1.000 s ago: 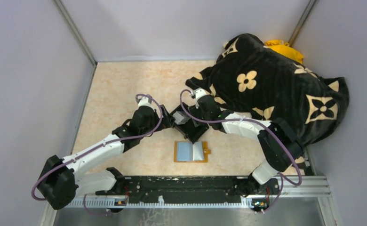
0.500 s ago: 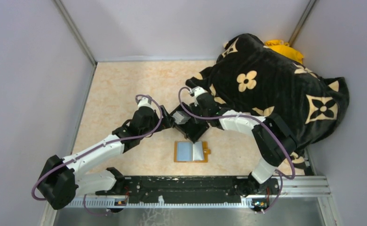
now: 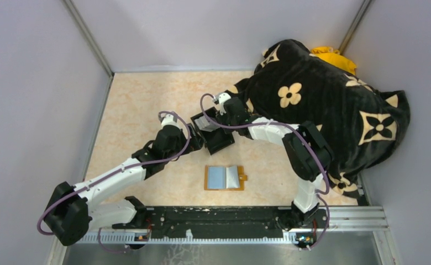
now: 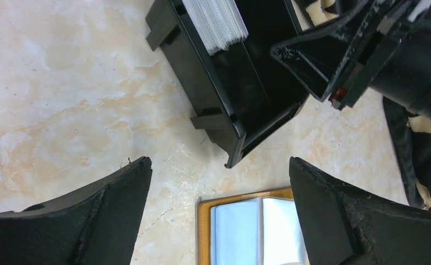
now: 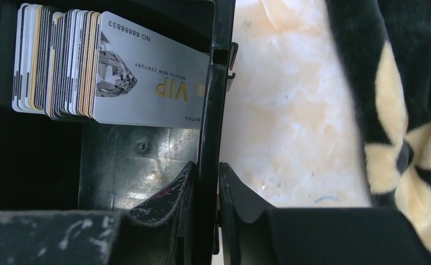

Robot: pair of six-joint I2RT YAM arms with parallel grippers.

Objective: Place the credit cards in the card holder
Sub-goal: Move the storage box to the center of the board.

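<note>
Between the fingers [image 4: 108,210] of the left gripper [image 4: 220,165], the card holder [image 4: 246,226] ran off the bottom edge, only its top part showing. Beyond the fingertips, the upper edge cropped the credit cards [image 4: 216,22]. Just past the fingertips of the right gripper [image 5: 208,165], the wall of the black box [image 5: 216,83] covered the foremost card's end, and the cards behind it showed only thin edges.

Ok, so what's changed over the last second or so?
The right claw closed onto a wall of the black box and dragged it a little left and away from the arm bases. Unchanged: the left claw open near the box, the cards stacked inside it, the card holder lying open on the table.
</note>
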